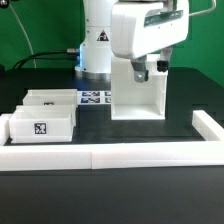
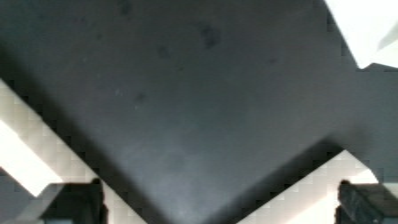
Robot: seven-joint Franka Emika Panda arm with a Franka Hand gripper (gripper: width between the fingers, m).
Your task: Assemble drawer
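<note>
The large white box housing (image 1: 138,96) stands upright on the black table, right of centre in the exterior view. Two small open-top trays sit at that view's left: one tagged in front (image 1: 42,126) and one behind it (image 1: 50,100). My gripper (image 1: 141,71) is already down at the housing's top edge. In the wrist view the gripper (image 2: 217,204) is open, with its dark fingers (image 2: 71,205) far apart and nothing between them. That view shows dark surface, with white plastic (image 2: 27,150) at the sides.
The marker board (image 1: 95,97) lies flat behind the trays, beside the robot base. A long low white border wall (image 1: 110,156) runs along the table front and turns up the exterior view's right side (image 1: 207,125).
</note>
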